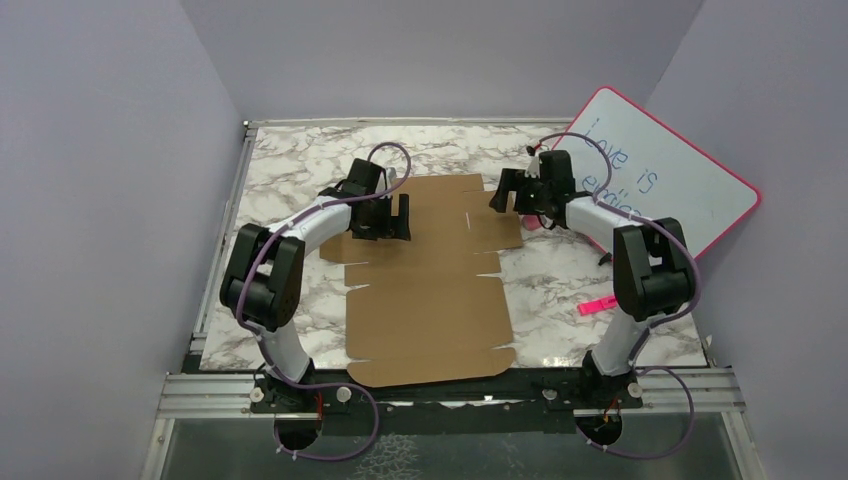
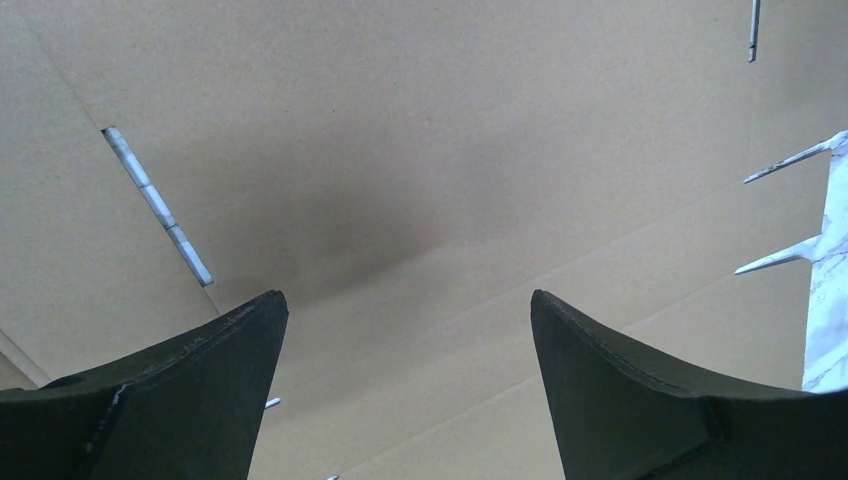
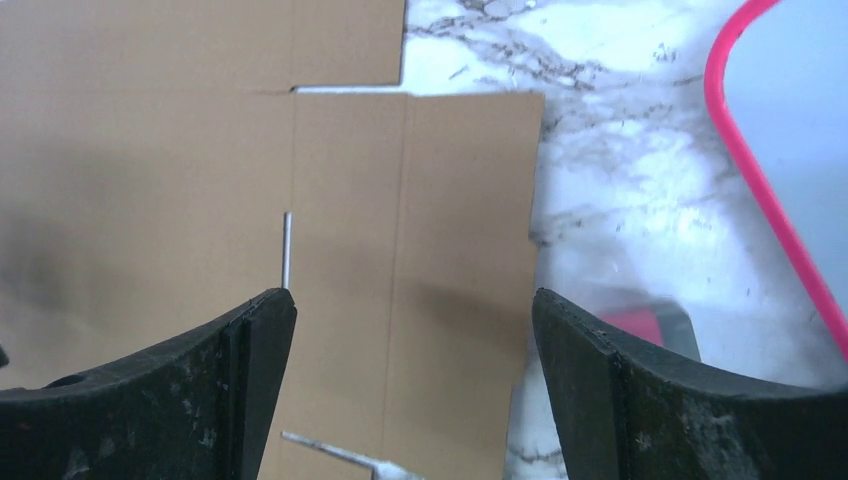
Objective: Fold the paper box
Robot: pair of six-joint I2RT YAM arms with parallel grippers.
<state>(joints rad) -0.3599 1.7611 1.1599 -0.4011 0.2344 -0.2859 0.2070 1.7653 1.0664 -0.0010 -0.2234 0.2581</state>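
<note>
Paper box (image 1: 430,300) is lying unfolded, just one flat brown sheet in the middle of the marble table (image 1: 290,160). Left gripper (image 1: 390,222) hangs over its far left part, jaws spread wide, nothing in them. Right gripper (image 1: 510,190) is spread too, over the far right flap, near the pink-rimmed whiteboard (image 1: 670,180).

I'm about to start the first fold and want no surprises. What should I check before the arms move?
1. box flat and unfolded: ok.
2. left gripper open, above the box: ok.
3. right gripper open, above the box's right flap: ok.
4. Neither gripper holding anything: ok.
5. marker and whiteboard off the box: ok.
6. Fingers touching the cardboard: cannot tell.
</note>
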